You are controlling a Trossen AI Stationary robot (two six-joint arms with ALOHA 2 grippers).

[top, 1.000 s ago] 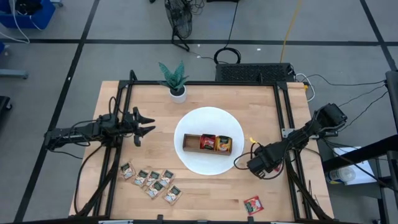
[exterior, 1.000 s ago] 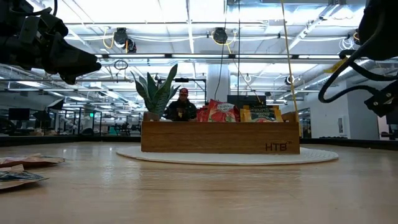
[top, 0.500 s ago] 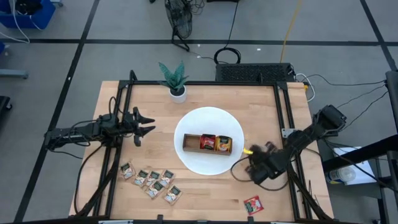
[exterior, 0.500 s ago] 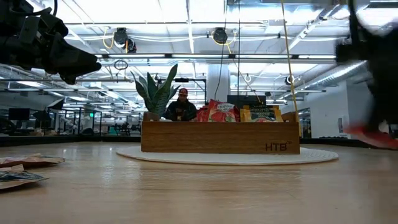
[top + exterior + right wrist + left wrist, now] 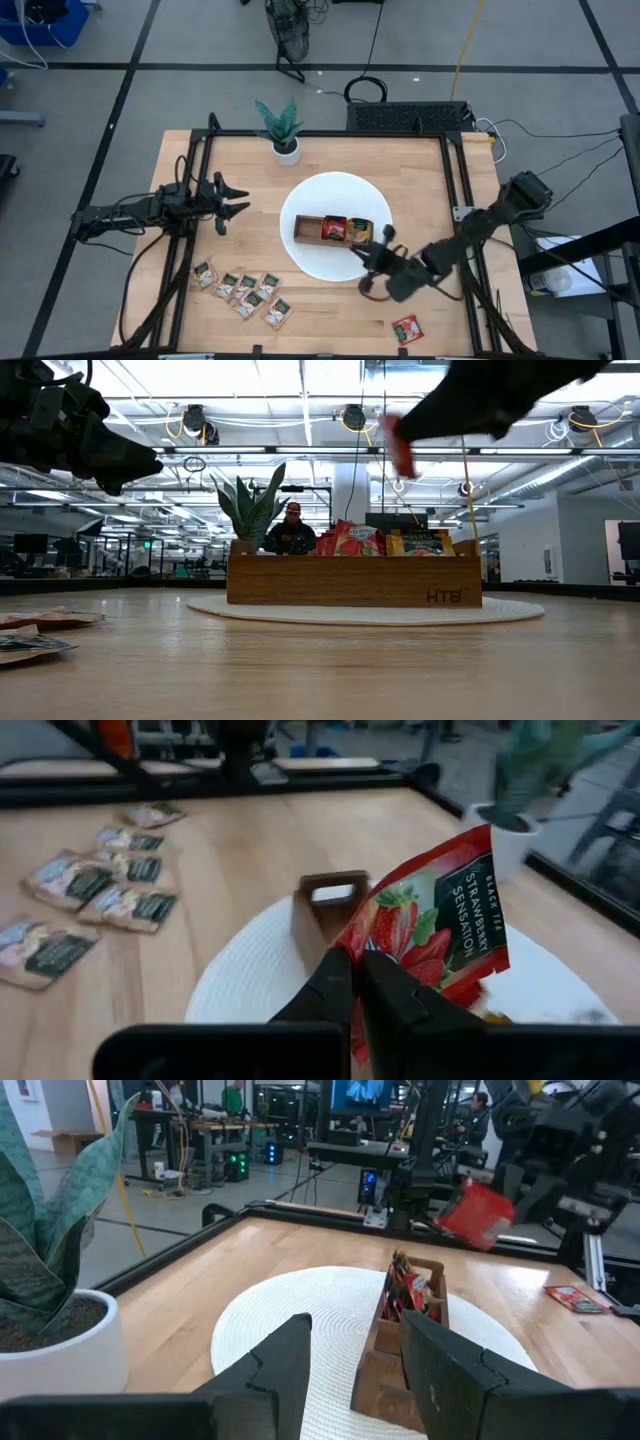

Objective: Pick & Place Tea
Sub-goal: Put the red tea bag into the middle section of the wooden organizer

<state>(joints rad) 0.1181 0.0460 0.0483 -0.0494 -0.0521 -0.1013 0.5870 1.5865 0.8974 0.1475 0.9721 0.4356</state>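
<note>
My right gripper (image 5: 366,250) hovers at the near right end of the brown wooden tray (image 5: 312,230), shut on a red strawberry tea sachet (image 5: 432,920), which the left wrist view also shows in the air (image 5: 478,1212). The tray rests on a round white mat (image 5: 335,190) and has red and orange sachets standing in it (image 5: 408,1292). Several pale beige sachets (image 5: 245,291) lie flat near the table's front left. One more red sachet (image 5: 407,328) lies near the front right. My left gripper (image 5: 236,198) waits open at the table's left, pointing level. My right gripper pinches the red sachet by its lower corner (image 5: 366,956) between its two shut fingers (image 5: 335,982). The fingers come nearly level from the table's right. The sachet stands up past the fingertips, tilted, lifted clear above the mat and tray.
A small potted plant in a white pot (image 5: 284,140) stands at the far edge, left of centre. Black frame rails (image 5: 455,180) run along the table's sides. Bare wood lies between the mat and the beige sachets.
My right gripper has risen and swung from the table's right side toward the tray, turning from pointing down to nearly level, and has carried the red sachet up with it.
</note>
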